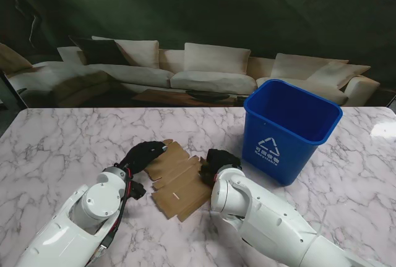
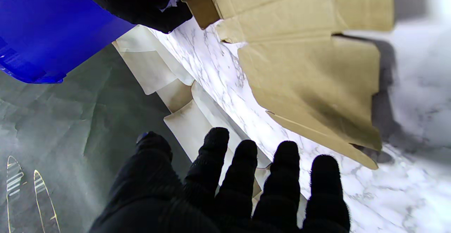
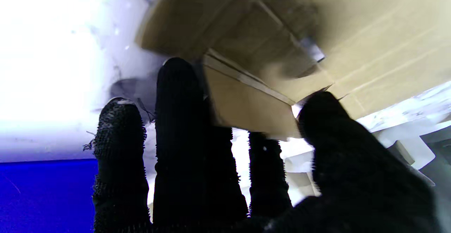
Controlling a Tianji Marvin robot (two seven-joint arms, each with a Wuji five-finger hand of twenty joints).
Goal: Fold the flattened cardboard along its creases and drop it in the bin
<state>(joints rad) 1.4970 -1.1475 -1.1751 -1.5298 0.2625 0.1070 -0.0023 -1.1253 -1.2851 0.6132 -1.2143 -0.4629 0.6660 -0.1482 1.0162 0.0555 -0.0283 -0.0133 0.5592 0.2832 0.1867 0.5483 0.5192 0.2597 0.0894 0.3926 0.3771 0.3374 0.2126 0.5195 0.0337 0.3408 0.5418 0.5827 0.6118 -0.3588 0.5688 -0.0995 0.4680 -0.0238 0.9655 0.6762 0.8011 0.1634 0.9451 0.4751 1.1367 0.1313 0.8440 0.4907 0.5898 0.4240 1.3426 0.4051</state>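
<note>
Stand view: cardboard (image 1: 178,178) lay flat on the marble table (image 1: 62,143) between both hands, bin (image 1: 288,128) just right of it. Left wrist: left hand (image 2: 232,187) spread, holding nothing, beside the sheet. Right wrist: right hand (image 3: 218,162) pinched a flap edge; shallow grip judged liable to slip during folding.

The flattened brown cardboard (image 1: 179,180) is lying on the marble table, its slotted flaps showing along the edges and its creases running across it; one edge is lifting off the surface. The blue bin (image 1: 286,132) is standing upright and open just to its right.
</note>
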